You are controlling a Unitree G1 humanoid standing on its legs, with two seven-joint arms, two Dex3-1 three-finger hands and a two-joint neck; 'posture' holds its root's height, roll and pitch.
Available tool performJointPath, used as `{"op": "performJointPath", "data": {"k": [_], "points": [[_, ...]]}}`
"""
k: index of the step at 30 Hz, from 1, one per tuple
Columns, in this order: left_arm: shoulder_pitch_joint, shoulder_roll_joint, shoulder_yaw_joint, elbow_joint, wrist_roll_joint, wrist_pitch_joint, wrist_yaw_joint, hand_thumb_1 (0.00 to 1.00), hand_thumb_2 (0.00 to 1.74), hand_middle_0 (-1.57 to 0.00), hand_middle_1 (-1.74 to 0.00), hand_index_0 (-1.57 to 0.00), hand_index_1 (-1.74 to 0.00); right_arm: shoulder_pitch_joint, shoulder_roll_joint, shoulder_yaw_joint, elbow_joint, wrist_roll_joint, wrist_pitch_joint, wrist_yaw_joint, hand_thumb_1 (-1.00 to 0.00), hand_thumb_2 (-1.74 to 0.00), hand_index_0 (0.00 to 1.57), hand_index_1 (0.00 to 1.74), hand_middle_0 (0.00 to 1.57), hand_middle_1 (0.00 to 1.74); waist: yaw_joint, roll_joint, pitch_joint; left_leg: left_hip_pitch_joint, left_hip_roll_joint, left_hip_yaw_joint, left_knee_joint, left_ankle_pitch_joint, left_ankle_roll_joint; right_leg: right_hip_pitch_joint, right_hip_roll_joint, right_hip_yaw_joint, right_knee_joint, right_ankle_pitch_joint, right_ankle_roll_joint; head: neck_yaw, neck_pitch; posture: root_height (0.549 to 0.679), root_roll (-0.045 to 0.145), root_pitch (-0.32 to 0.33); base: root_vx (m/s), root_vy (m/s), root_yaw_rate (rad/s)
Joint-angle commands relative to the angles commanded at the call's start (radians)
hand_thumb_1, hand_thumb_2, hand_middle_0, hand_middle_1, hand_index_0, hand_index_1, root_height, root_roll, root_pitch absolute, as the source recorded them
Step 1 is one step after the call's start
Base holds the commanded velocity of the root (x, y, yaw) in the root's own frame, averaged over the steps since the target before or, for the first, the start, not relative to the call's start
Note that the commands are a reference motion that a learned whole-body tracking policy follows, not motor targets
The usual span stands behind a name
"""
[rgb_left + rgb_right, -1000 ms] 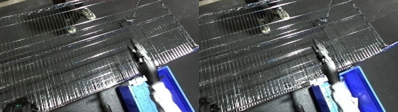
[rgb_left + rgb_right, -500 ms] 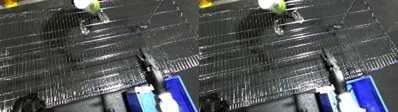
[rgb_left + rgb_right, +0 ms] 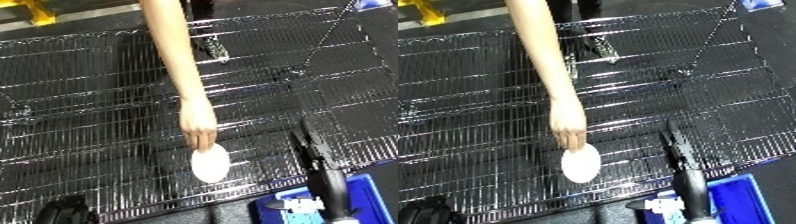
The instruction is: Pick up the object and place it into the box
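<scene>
A white round disc lies on or just above the wire mesh table, near its front edge. A person's hand holds the disc's top rim; the arm comes down from the view's top. My right hand stands a little to the right of the disc, apart from it, black fingers straight and holding nothing. Its forearm runs down to the lower edge. The blue bin sits at the bottom right. A dark shape at the bottom left may be my left hand.
Something white is above the bin by my forearm. A small grey thing shows through the mesh at the back. A yellow object sits at the top left and a blue one at the top right.
The view has shifted. A person's arm has reached in from the top and brought a white disc down to the mesh's front. My right hand stays by the near right edge.
</scene>
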Motion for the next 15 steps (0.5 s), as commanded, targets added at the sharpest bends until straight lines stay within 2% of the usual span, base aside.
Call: {"op": "performJointPath", "data": {"k": [5,15], "points": [[0.008,0.003,0.008,-0.002,-0.002,0.003,-0.011,1.0,1.74,-1.57,-1.74,-1.57,-1.74,0.009,0.003,-0.007,0.003,0.001,-0.014,-0.017,0.0,0.0,0.0,0.0,0.0,0.0,-0.002,0.001,0.0,-0.001,-0.001,0.003,0.003,-0.005,0.0014,-0.002,-0.0016,0.002,-0.001,-0.001,0.0011,0.006,-0.001,0.652,0.04,-0.126,0.019,0.001,-0.023],[0.011,0.003,0.01,-0.023,0.001,0.018,-0.01,1.0,1.74,-1.57,-1.74,-1.57,-1.74,0.017,0.006,-0.003,-0.001,-0.001,-0.012,-0.01,0.0,0.0,0.0,0.0,0.0,0.0,-0.005,0.0,0.003,0.003,-0.002,0.006,0.006,-0.012,0.003,-0.006,-0.0036,0.005,0.002,-0.001,0.0043,0.013,-0.004,0.651,0.04,-0.124,0.015,-0.005,-0.014]]}}
